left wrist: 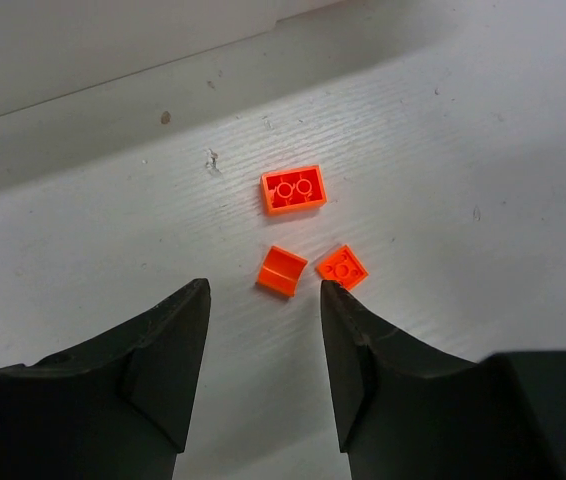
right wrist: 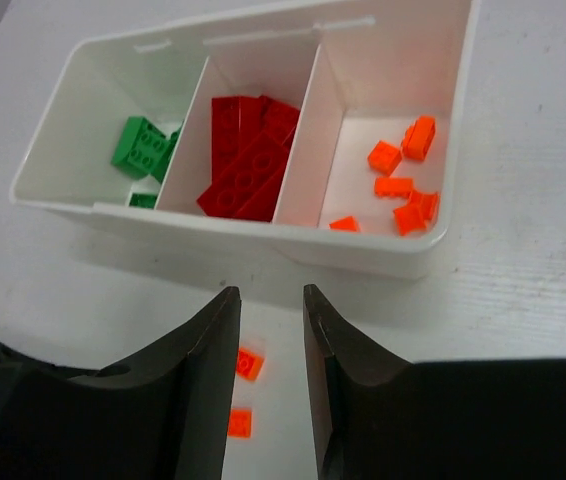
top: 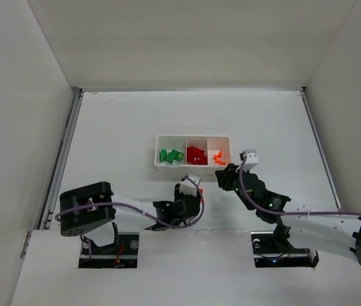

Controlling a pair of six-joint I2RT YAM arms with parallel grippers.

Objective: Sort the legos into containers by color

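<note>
The tray [right wrist: 363,262] looks mostly sorted: green bricks [right wrist: 141,146] in the left compartment, red bricks [right wrist: 248,160] in the middle one and a handful of orange pieces [right wrist: 403,185] in the right one. I see no colour in the wrong compartment. As far as I can tell, what is left is a few loose orange bits [right wrist: 249,362] on the surface [left wrist: 463,150], near the tray's front wall. My left fingers [left wrist: 191,305] are apart and hold nothing. Just ahead of their gap lie a curved orange piece [left wrist: 282,270] and a small one-stud orange piece [left wrist: 342,267], the latter just beside one fingertip, with a larger orange brick [left wrist: 293,189] a little farther on. None of the three is between the tips yet. My right fingers [right wrist: 225,320] stand a little apart, also empty, and two of the loose bits show through their gap, short of the tray. I judge the sort nearly finished, with only these strays to carry into the right compartment.
</note>
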